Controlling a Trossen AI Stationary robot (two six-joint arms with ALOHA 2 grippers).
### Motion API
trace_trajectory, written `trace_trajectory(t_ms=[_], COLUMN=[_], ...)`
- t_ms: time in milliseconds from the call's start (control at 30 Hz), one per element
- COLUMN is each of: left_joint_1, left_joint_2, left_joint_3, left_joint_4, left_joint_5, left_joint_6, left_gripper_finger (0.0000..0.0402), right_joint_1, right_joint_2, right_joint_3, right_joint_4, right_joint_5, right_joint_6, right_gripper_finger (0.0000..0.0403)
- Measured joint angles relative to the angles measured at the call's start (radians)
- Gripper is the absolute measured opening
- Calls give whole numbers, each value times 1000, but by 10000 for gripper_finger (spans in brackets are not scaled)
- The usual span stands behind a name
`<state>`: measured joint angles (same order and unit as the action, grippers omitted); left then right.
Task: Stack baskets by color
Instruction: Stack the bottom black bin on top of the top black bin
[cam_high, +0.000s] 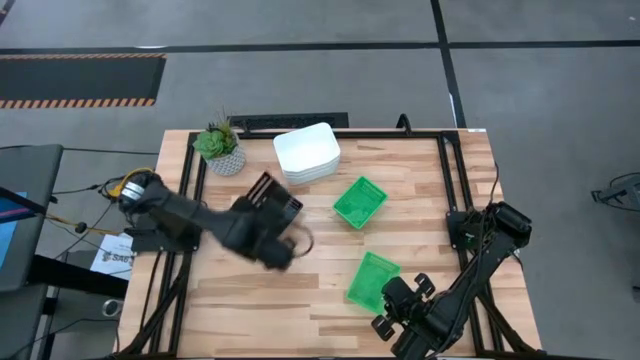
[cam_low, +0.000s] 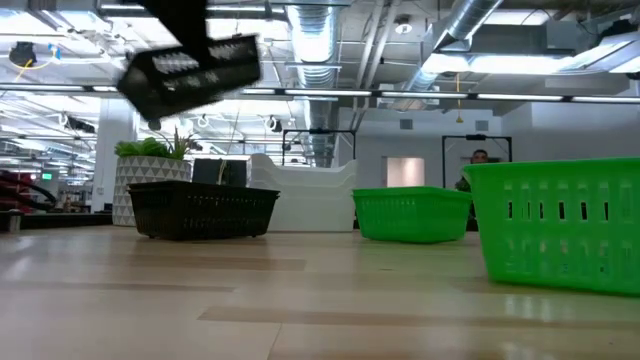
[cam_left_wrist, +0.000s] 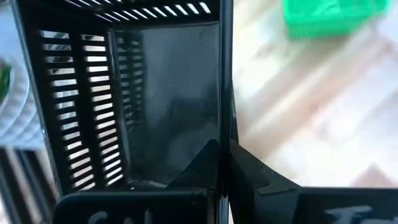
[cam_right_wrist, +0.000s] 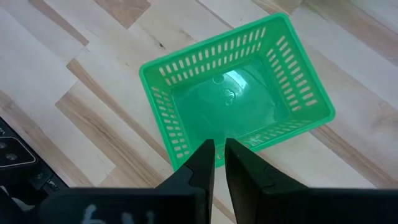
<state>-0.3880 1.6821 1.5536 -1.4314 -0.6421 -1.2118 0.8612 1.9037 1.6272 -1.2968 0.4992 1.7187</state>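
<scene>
My left gripper (cam_left_wrist: 222, 155) is shut on a black mesh basket (cam_high: 275, 195), which hangs tilted in the air (cam_low: 190, 70). A second black basket (cam_low: 205, 210) rests on its base on the table below and behind it. A stack of white baskets (cam_high: 307, 152) stands at the far middle. One green basket (cam_high: 360, 201) sits mid-table and another (cam_high: 372, 278) lies near the front right. My right gripper (cam_right_wrist: 219, 152) hovers shut over the near wall of that front green basket (cam_right_wrist: 236, 99), touching nothing. My left gripper pinches one side wall (cam_left_wrist: 225, 124) of the black basket, one finger inside the basket and one outside. The fingers lie along that wall, slanting down toward the table's far side. The basket is lifted clear and tilted, its open side turned partly sideways.
A small potted plant (cam_high: 220, 148) stands at the far left corner, beside the white stack. Black frame rails (cam_high: 450, 180) run along the table's left and right sides. Bare wood (cam_high: 300, 300) lies along the front between the two arms.
</scene>
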Motion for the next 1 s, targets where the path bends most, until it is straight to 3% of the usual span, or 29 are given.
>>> trace_trajectory(t_ms=[200,367,533,667,1000], left_joint_1=[166,236,265,277,289], left_joint_2=[5,5,30,101,208], left_joint_3=[0,0,0,-1,10], left_joint_4=[164,187,219,259,214], left_joint_5=[-17,8,2,60,105], left_joint_6=[138,195,203,264,231], left_gripper_finger=[0,0,0,0,0], right_joint_1=[-6,-17,-39,-48,-47], right_joint_2=[0,0,0,0,0], right_joint_3=[0,0,0,0,0], right_joint_4=[2,7,7,8,11], right_joint_5=[0,0,-1,-3,-31], right_joint_6=[7,8,0,-1,-19], right_gripper_finger=[63,63,63,63,63])
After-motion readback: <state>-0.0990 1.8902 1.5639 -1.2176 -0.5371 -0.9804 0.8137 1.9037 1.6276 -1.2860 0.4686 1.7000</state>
